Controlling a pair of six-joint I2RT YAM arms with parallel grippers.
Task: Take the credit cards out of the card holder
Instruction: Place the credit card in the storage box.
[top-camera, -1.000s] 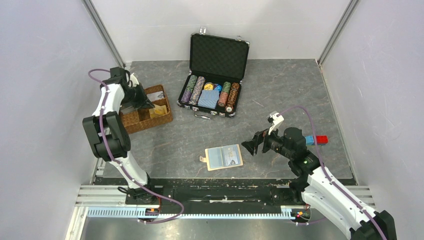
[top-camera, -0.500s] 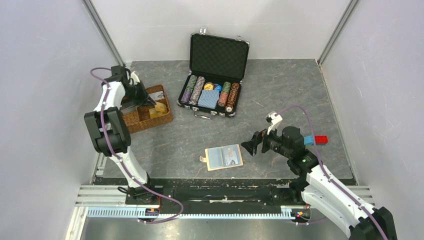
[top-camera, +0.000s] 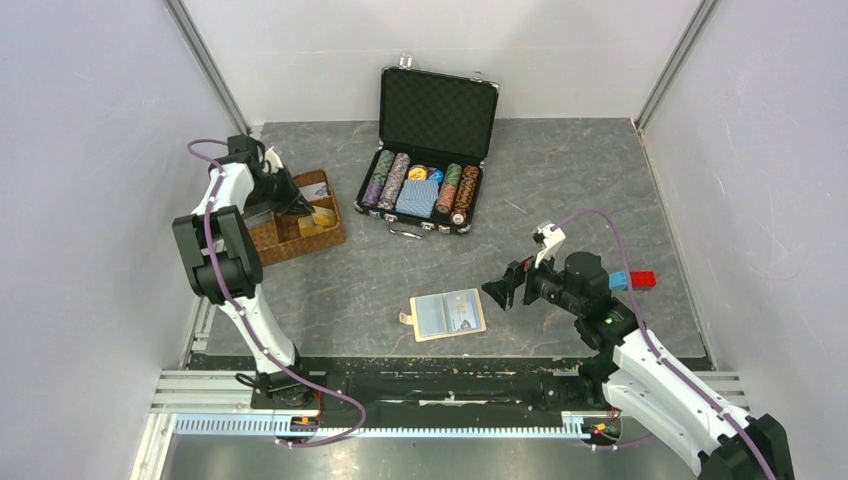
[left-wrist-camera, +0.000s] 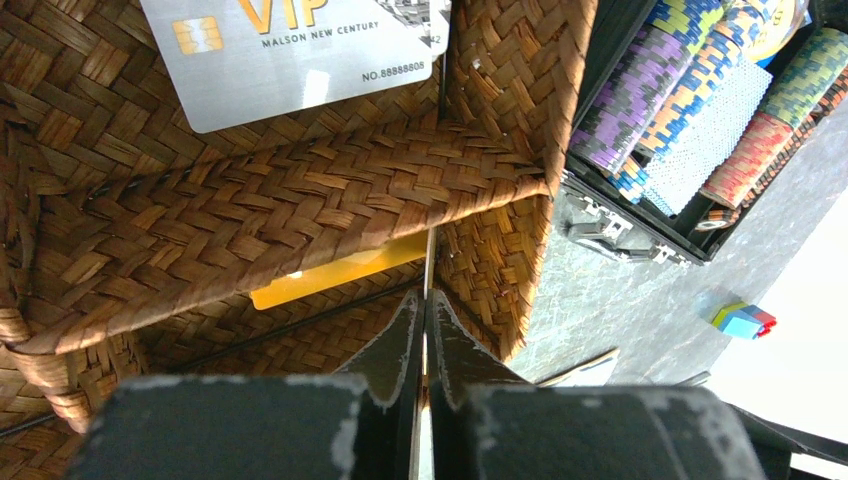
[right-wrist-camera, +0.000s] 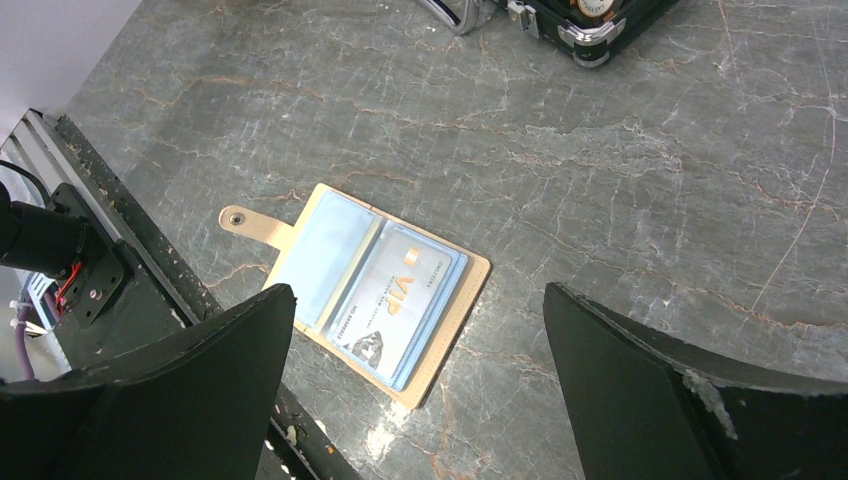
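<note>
The flat tan leather-look card holder (right-wrist-camera: 325, 262) lies open on the grey marbled table (right-wrist-camera: 640, 180), well on the near side of the black hard case (top-camera: 437, 110), with its small strap tab pointing away from the right arm. 1 pale silver credit card (right-wrist-camera: 400, 295) marked VIP sits in a blue-grey clear sleeve on the holder's right half; whether more cards lie beneath it I cannot tell.

The card should handle as light, stiff and slick. It lies flush in a soft, floppy sleeve, so the best place to grip is probably whichever short edge shows at the sleeve's mouth, with the light holder kept from sliding along.

The right gripper (right-wrist-camera: 418, 300) hangs above the holder with its 2 matte black fingers spread wide and holding nothing.

Just left of the case stands the brown wicker divided tray (left-wrist-camera: 300, 190), coarse and ridged. It holds a glossy silver VIP card (left-wrist-camera: 300, 60) in 1 compartment and a yellow card (left-wrist-camera: 335, 280) in the next.

The left gripper (left-wrist-camera: 425, 300) is over that tray, its jaws closed to a sliver on what looks like a pale thin card (left-wrist-camera: 430, 260) seen edge-on.

Striped round poker chips (left-wrist-camera: 650, 80) fill the case in rows.
</note>
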